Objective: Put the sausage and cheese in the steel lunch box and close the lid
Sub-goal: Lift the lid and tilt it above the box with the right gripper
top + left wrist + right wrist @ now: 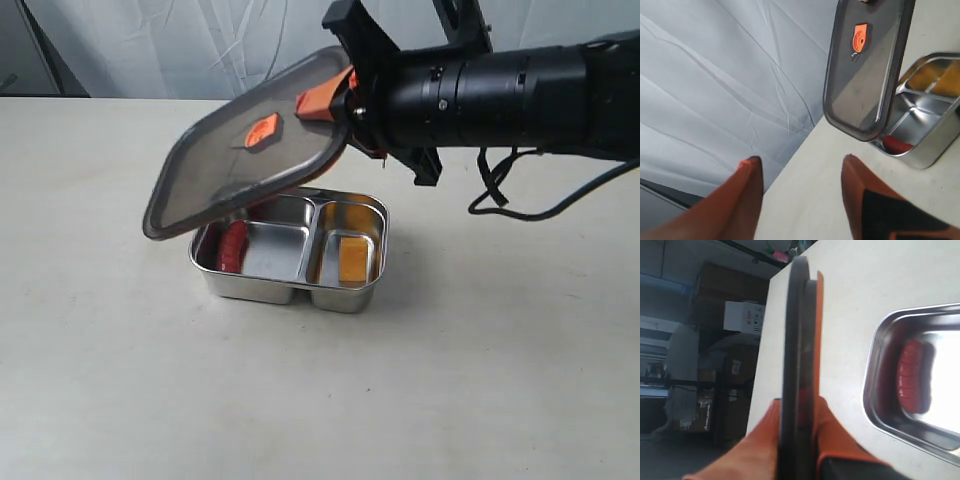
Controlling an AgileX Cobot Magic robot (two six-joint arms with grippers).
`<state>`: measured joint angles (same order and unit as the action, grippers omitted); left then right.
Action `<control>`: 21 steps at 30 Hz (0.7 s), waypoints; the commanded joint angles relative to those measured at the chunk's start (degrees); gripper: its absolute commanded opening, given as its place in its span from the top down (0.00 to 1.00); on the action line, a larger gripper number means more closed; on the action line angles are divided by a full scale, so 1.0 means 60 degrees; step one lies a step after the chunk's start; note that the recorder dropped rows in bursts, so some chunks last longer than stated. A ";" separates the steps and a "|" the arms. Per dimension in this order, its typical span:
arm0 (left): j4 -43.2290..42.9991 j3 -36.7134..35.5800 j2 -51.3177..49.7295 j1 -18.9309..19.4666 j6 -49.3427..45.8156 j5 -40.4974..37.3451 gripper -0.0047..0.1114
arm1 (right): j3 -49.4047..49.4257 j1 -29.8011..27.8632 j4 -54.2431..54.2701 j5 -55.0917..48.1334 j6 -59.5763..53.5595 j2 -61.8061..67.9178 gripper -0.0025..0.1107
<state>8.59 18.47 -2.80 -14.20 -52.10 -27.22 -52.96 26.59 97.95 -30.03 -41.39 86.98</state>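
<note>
The steel lunch box [345, 296] stands on the table. Its left compartment holds the red sausage [233, 247], its right one the yellow cheese [352, 260]. My right gripper [340, 105] is shut on the edge of the dark translucent lid [215, 175], which hangs tilted above the box's left side, orange valve [262, 129] facing up. In the right wrist view the lid [795, 330] shows edge-on between the orange fingers [765, 440], with the sausage [912, 375] in the box [875, 385] beyond. My left gripper [801, 162] is open and empty over the table; its view shows lid [860, 85], box [935, 150] and sausage [896, 145].
A white cloth backdrop [180, 45] hangs behind the table. A black cable [500, 190] loops under my right arm. In the right wrist view, cardboard boxes [735, 315] stand beyond the table's edge.
</note>
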 commanded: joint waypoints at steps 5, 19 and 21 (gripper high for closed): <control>0.0818 -0.0311 -0.1271 -0.0056 -0.0683 0.2567 0.56 | 0.0599 -0.0052 0.0333 0.0669 -0.0416 -0.0092 0.99; -0.0186 -0.0311 -0.6116 -0.1838 -0.1428 0.5015 0.56 | 0.0266 -0.0052 0.0333 0.0000 0.0422 -0.0092 0.99; -0.0474 -0.0311 -0.6719 -0.2117 -0.1411 0.5412 0.56 | 0.0058 -0.0052 0.0333 0.0124 0.0422 -0.0092 0.99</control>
<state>8.38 16.78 -38.16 -24.49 -60.65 1.12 -50.83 26.59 99.33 -28.74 -39.22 86.98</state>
